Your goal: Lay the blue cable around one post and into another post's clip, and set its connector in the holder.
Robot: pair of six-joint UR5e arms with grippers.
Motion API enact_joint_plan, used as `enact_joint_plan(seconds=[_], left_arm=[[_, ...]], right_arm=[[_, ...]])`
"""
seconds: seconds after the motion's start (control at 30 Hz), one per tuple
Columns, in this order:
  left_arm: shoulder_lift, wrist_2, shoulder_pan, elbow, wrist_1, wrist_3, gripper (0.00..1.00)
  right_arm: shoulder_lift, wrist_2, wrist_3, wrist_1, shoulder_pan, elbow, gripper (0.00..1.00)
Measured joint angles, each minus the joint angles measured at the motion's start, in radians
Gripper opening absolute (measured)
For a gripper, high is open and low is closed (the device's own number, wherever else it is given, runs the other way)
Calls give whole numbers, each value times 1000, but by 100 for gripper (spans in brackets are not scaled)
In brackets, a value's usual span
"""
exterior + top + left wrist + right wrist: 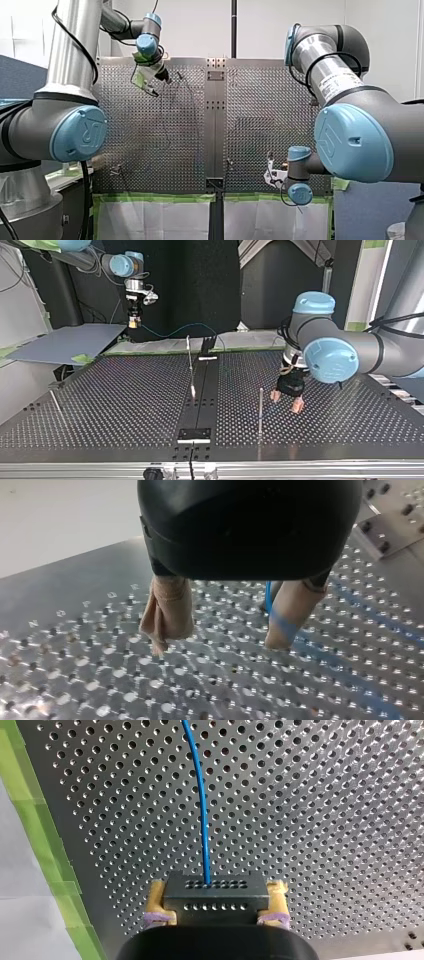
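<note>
- Far left: left gripper (217, 645), beige pads (167, 612) apart, low over the table (100, 680).
- Blue streak (268, 594) beside one pad, too blurred to name.
- Near right, by the green tape (30, 820): right gripper (216, 896), yellow pads (157, 901) clamped on the connector (215, 889), long axis spanning pad to pad.
- Cable (200, 805) leaving the connector's face, pointing straight ahead of the fingers over the table, cut off at the wrist view's edge.

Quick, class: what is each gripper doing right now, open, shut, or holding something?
Left gripper: open, blue cable beside one finger.
Right gripper: shut on the black connector.
</note>
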Motion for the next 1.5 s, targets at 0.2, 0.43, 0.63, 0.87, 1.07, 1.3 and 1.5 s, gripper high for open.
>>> enact_joint_plan(seconds=[0.2,0.43,0.63,0.87,1.07,1.3,1.5], left_arm=[[1,28,-12,0,-12,1,100],[23,0,-14,0,-29,5,100],[41,-28,-23,0,-36,13,100],[42,-12,-25,0,-29,14,100],[41,-39,-12,1,11,9,100],[30,-79,19,40,63,5,100],[-15,-62,21,83,58,2,100]], right_arm=[[0,0,0,1,0,0,0],[0,0,0,2,0,0,0],[0,0,0,3,0,0,0],[0,0,1,3,0,0,0],[0,0,2,0,1,0,0],[0,0,1,-3,1,0,0],[0,0,0,-6,1,0,0]])
